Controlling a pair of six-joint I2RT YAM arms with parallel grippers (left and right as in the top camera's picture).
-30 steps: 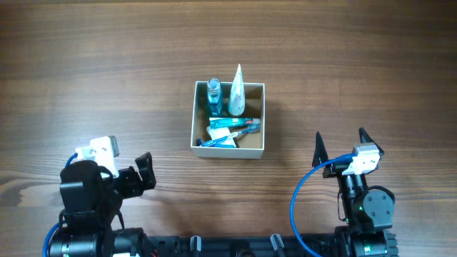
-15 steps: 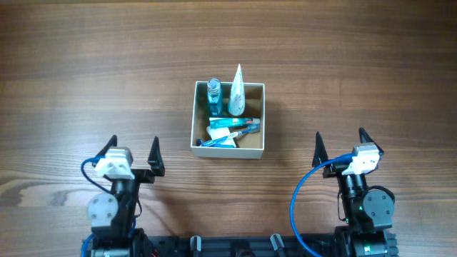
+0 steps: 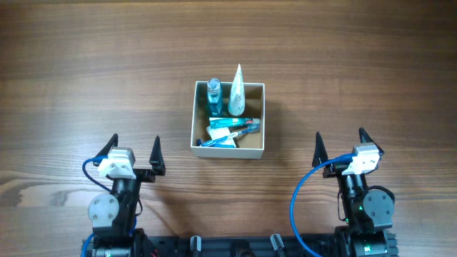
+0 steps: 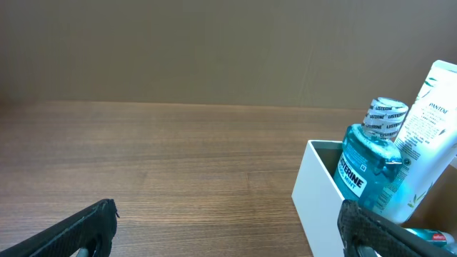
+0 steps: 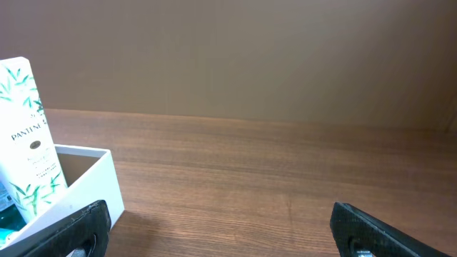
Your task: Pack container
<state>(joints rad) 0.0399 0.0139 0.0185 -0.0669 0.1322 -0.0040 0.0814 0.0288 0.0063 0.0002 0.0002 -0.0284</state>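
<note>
The container (image 3: 255, 151), a square white-walled box with a tan inside, stands at the table's middle. It holds an upright blue Listerine bottle (image 3: 214, 95), an upright white Pantene tube (image 3: 237, 91), and blue toiletries lying flat (image 3: 230, 132). The box wall (image 4: 321, 196), bottle (image 4: 368, 160) and tube (image 4: 432, 107) show in the left wrist view; the tube (image 5: 25, 139) and wall (image 5: 82, 189) show in the right wrist view. My left gripper (image 3: 133, 150) is open and empty, near the front left. My right gripper (image 3: 340, 143) is open and empty, near the front right.
The wooden table (image 3: 86, 71) spreads around the box. Both arm bases sit at the front edge, with blue cables (image 3: 300, 196) looping beside them.
The left arm swung from a turned pose to face straight forward, its gripper open, then settled. The right arm and the box contents have not moved.
</note>
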